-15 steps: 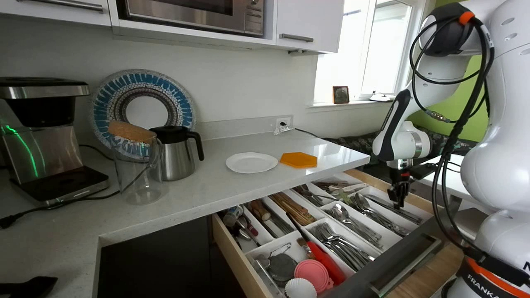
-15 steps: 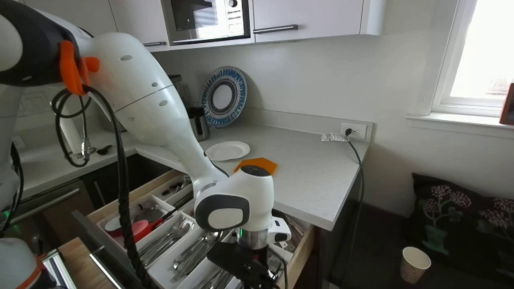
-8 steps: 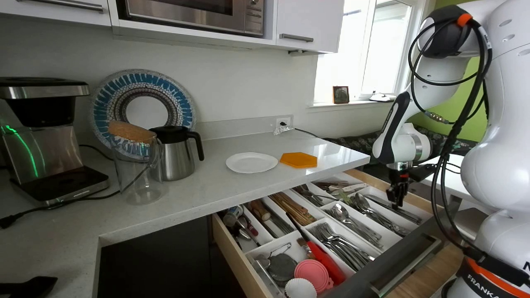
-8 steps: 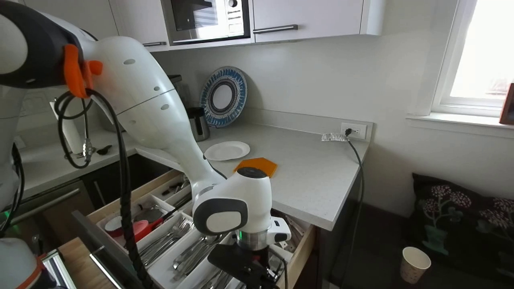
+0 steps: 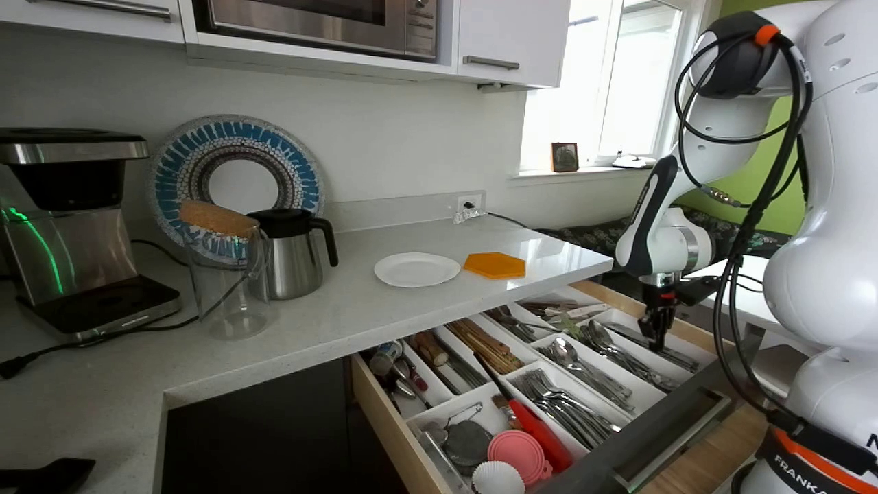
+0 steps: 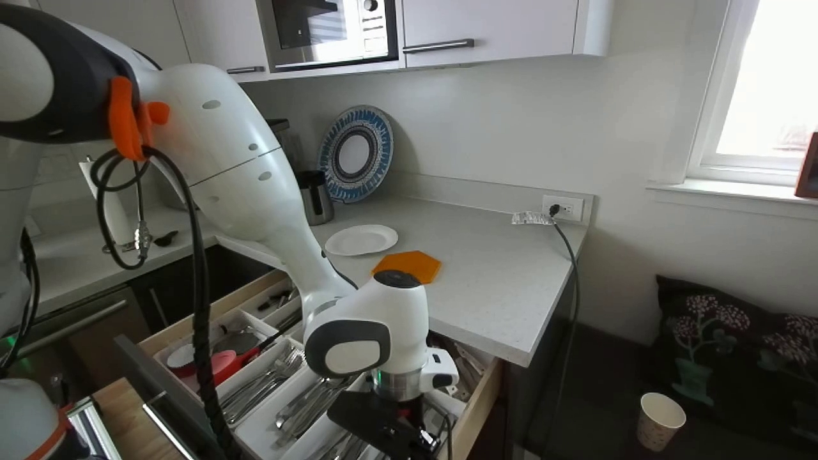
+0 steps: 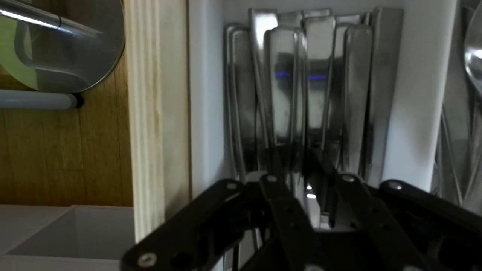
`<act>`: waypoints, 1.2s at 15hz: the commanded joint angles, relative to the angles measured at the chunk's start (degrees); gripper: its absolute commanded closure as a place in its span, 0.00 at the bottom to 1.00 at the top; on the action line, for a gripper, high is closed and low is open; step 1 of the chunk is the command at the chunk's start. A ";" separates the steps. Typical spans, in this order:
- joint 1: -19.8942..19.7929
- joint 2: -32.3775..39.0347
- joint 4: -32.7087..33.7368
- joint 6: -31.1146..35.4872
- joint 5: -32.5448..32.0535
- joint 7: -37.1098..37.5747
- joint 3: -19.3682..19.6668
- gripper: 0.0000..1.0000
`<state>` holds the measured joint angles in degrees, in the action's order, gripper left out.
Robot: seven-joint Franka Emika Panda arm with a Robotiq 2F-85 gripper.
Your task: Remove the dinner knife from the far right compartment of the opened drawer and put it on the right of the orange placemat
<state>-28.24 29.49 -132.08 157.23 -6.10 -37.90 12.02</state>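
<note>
bright window [image 5: 610,75] between pale wall [image 5: 411,151] and green wall [image 5: 789,217]

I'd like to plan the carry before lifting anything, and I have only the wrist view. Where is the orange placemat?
Observer: The orange placemat lies on the light counter, next to the white plate.
Operator: Must I rise to reach it?
Observer: It looks so: in both exterior views the drawer stands pulled out from below the light counter.
Operator: Anything up there I might snag?
Observer: Possibly the dark cord: in an exterior view it runs from the wall outlet and hangs down at the counter's end, apart from the orange placemat.
</note>
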 commanded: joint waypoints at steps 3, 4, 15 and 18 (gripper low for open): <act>-0.62 0.57 -0.90 3.85 -0.36 1.52 -0.55 0.79; -0.67 0.42 -1.01 3.84 -0.38 1.52 -0.61 0.83; -0.24 -1.35 -1.86 2.57 -0.89 1.81 -0.12 0.97; -0.62 -3.76 -2.87 2.08 -0.50 1.14 -0.58 0.97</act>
<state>-28.22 29.16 -132.65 159.51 -6.18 -37.13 11.98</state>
